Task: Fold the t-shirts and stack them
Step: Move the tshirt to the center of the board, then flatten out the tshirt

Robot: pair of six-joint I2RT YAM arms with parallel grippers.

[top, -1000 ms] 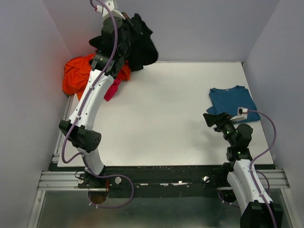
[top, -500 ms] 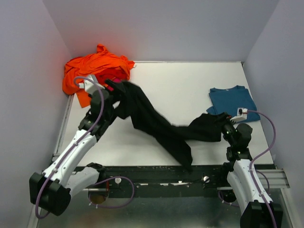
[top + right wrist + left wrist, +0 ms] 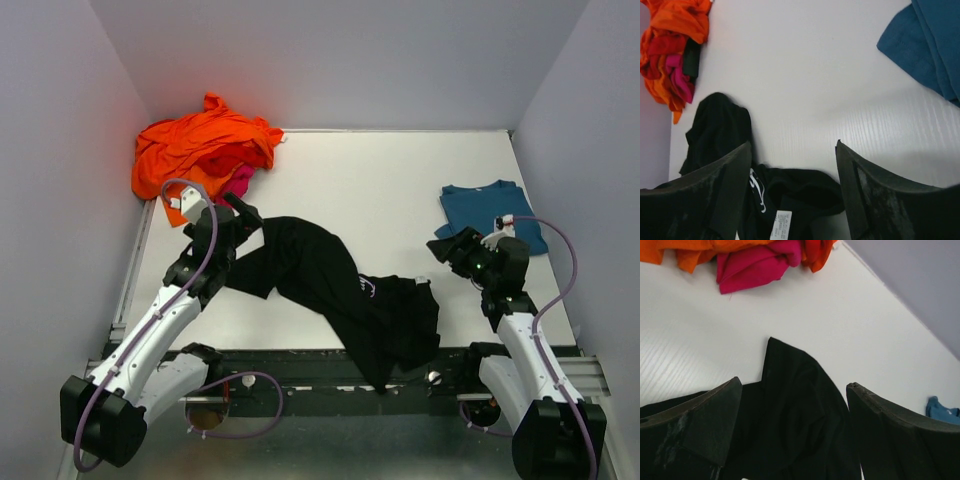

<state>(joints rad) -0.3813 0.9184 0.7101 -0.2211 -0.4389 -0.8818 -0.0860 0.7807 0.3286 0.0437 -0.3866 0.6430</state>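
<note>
The black t-shirt (image 3: 330, 285) lies crumpled across the near middle of the table, one end hanging over the front edge. My left gripper (image 3: 243, 218) stands open over its left end; in the left wrist view the black cloth (image 3: 795, 430) lies below the open left gripper (image 3: 794, 385), untouched. My right gripper (image 3: 445, 250) is open just right of the shirt; its wrist view shows the black t-shirt (image 3: 795, 192) with a white label (image 3: 780, 225) under the open right gripper (image 3: 793, 144). A folded teal t-shirt (image 3: 490, 210) rests at the right.
An orange t-shirt (image 3: 205, 145) is heaped in the far left corner with a pink t-shirt (image 3: 235, 185) tucked under its near edge. Grey walls close the table on the left, back and right. A black rail (image 3: 330, 360) runs along the front edge.
The left gripper opened and let go of the black t-shirt, which it had brought down from high at the back onto the table. The left arm swung down toward the near left. The right gripper shifted slightly.
</note>
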